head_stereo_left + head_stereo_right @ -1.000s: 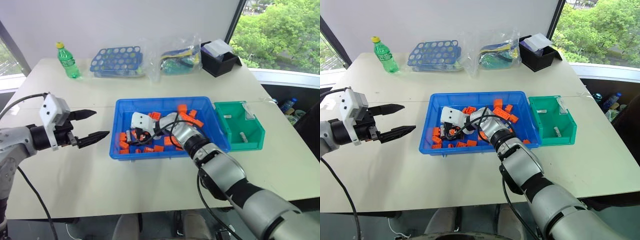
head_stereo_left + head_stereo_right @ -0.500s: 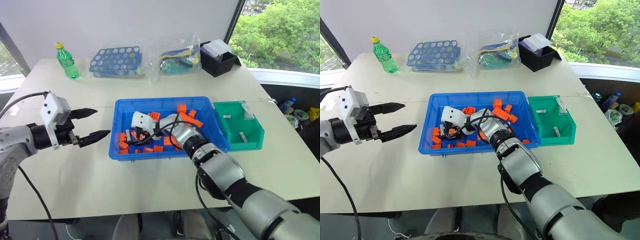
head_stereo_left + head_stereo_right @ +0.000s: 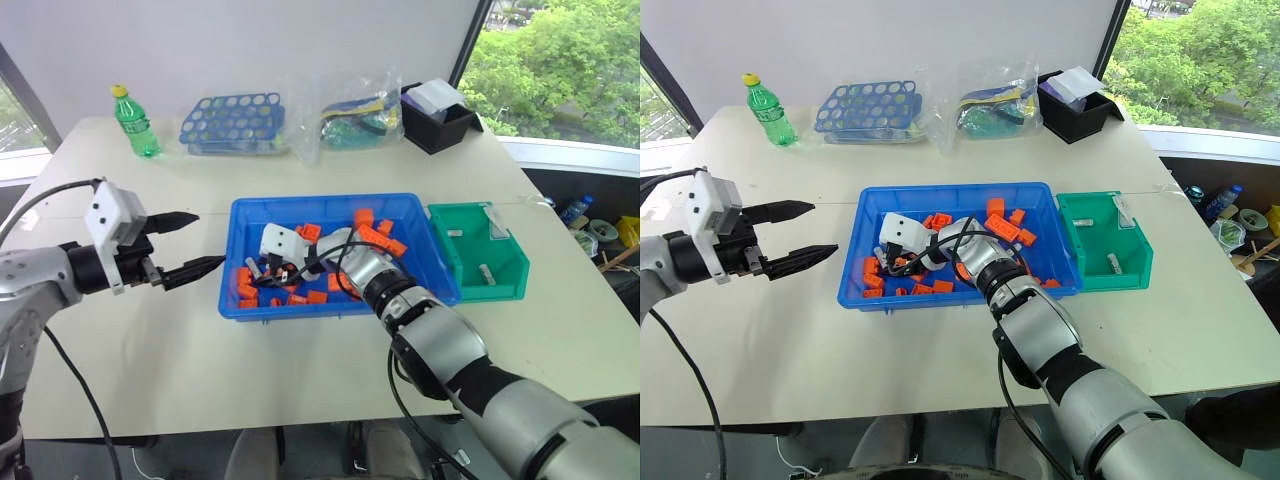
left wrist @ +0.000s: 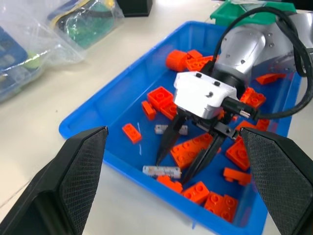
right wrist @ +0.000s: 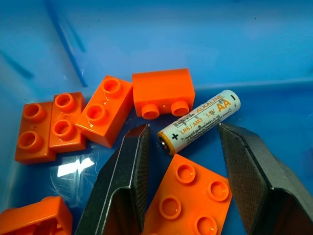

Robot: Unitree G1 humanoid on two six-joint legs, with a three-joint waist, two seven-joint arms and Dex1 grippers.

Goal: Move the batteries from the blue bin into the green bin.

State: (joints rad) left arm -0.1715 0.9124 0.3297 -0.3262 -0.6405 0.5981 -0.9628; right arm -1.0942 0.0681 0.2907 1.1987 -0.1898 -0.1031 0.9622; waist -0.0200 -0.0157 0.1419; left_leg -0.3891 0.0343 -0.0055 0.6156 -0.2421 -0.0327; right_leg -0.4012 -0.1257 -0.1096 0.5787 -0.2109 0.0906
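The right gripper (image 5: 183, 161), fingers parted astride a small silver-grey AA battery (image 5: 199, 121) at the near left of the shallow blue plastic bin (image 3: 420, 205), should close squarely, avoiding orange bricks (image 5: 163, 91); the left gripper (image 3: 200, 243) hangs open.

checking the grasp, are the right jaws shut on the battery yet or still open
Open, not yet gripping. In the right wrist view the battery lies flat on the blue bin floor between the right gripper jaws, with gaps either side.
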